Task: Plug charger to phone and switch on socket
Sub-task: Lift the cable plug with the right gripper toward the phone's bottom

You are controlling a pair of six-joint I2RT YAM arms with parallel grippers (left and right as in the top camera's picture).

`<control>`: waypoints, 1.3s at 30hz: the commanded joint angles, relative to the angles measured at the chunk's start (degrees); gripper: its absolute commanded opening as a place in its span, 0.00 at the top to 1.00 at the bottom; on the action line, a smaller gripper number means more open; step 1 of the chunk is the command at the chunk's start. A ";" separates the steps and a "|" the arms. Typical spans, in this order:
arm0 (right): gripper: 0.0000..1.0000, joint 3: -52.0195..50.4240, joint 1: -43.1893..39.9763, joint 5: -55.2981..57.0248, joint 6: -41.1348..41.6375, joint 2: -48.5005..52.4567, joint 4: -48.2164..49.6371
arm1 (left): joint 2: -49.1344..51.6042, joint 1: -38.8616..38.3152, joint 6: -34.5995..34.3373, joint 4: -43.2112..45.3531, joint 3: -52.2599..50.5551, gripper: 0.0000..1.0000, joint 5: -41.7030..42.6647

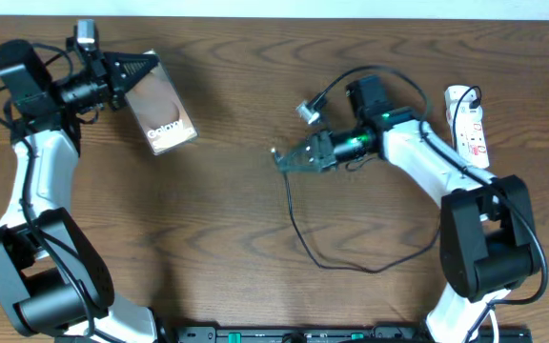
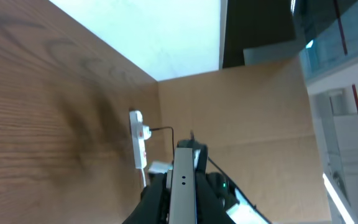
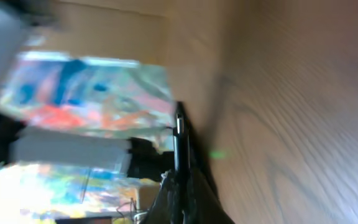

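**Connector tip faces the phone across open counter**

The right end effector is pressed shut on the charger just behind its connector tip, which points out ahead. Well ahead of it, across bare counter, the left end effector pinches the phone by one short end. The phone's long axis slants, free end toward the right end effector. The socket lies behind the right end effector, the nearer arm. One charger, one phone, one socket.
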 commanded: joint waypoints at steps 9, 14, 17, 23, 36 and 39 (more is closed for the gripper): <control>0.99 0.79 0.92 -11.13 -6.23 0.35 3.56 | -1.18 -10.43 1.20 0.76 1.11 0.93 -8.63; 0.99 0.79 0.68 -11.10 -5.53 0.35 4.28 | -1.18 -14.80 0.68 4.13 1.11 0.93 -14.01; 0.99 0.79 0.42 -11.10 -3.63 0.35 5.20 | -1.18 -16.81 -1.81 8.66 1.11 0.93 -17.03; 0.99 0.79 0.37 -11.10 2.05 0.35 11.06 | -1.18 -18.38 -7.69 14.73 1.11 0.93 -22.56; 0.99 0.79 0.42 -11.08 20.76 0.35 26.93 | -1.18 -18.38 -9.16 18.62 1.11 0.93 -23.28; 0.99 0.79 0.42 -10.99 21.92 0.35 29.44 | -1.18 -18.38 -9.16 20.61 1.11 0.92 -23.32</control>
